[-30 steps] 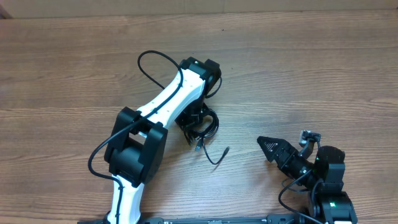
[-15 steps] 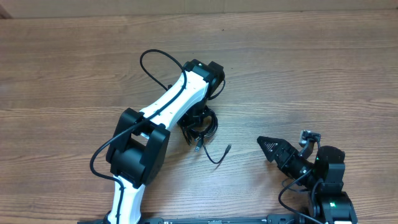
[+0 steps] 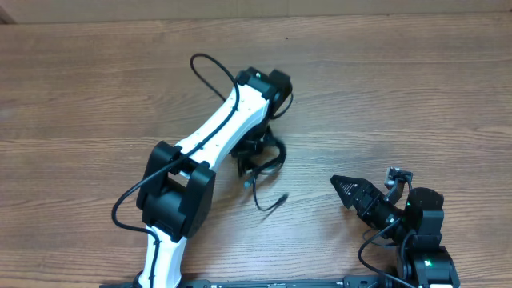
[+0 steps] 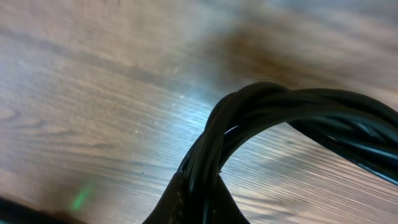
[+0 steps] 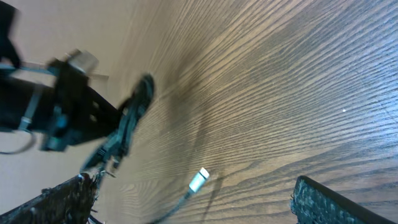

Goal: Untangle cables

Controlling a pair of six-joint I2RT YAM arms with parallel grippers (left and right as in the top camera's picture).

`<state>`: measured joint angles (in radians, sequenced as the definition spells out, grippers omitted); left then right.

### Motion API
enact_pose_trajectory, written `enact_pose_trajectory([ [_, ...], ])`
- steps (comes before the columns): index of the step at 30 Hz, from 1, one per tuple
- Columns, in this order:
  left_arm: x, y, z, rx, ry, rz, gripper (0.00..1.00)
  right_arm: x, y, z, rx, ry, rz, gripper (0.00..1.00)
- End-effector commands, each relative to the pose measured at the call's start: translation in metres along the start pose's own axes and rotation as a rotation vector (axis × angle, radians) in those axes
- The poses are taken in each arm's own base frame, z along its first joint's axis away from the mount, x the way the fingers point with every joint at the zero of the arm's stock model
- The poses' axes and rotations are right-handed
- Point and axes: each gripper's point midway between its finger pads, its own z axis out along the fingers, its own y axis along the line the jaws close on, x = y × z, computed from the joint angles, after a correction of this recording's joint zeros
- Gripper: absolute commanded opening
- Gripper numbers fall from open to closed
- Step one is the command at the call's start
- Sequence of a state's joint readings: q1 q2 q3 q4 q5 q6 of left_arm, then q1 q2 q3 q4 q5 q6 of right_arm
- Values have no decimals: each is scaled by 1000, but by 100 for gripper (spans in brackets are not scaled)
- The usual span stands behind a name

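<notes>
The cables [image 3: 274,154] are thin, glossy black cords. In my left wrist view several of them are twisted together like rope into one arching loop, too tightly wound for me to count the strands. My left gripper [image 3: 250,154] is clamped on that bundle, fingers together, with the cords running straight down into the pinch at the bottom of that view. From overhead the bundle sits a little left of the middle of the wooden table [image 3: 416,80], tucked under my left wrist, at about ten o'clock from my right gripper [image 3: 346,190]. One loose lead [image 3: 266,205] trails out of it toward five o'clock and ends in a dark plug, another in one small silver plug [image 5: 199,179] down by the wood; whether it touches the surface I cannot tell. From my right wrist the rest of the bundle hangs in a dark clump below the left gripper, its shadow on the grain beneath. My right fingers [image 5: 329,202] stand wide apart and hold nothing, well clear of the cords. By my count: one knotted bundle, two free leads, two plugs I can make out — and two arms, two grippers.
</notes>
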<state>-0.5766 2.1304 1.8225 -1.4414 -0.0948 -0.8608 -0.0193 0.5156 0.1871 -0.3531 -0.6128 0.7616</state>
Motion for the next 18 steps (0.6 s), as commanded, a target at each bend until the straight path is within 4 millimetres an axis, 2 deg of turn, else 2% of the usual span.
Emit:
enact_pose_trajectory([
  [1,-6,-9,-22,43,-47,51,4,-8,9,-3,-10,-25,-24,100],
  [6,3,-16,-23,50,-42,75,4,-8,9,-3,-10,-25,-24,100],
  [10,17,-26,-24,53,-35,47,4,-8,9,-3,-10,-25,-24,100],
  [18,41,-42,-25,45,-46,-188,4,-8,9,-3,-10,-25,-24,100],
])
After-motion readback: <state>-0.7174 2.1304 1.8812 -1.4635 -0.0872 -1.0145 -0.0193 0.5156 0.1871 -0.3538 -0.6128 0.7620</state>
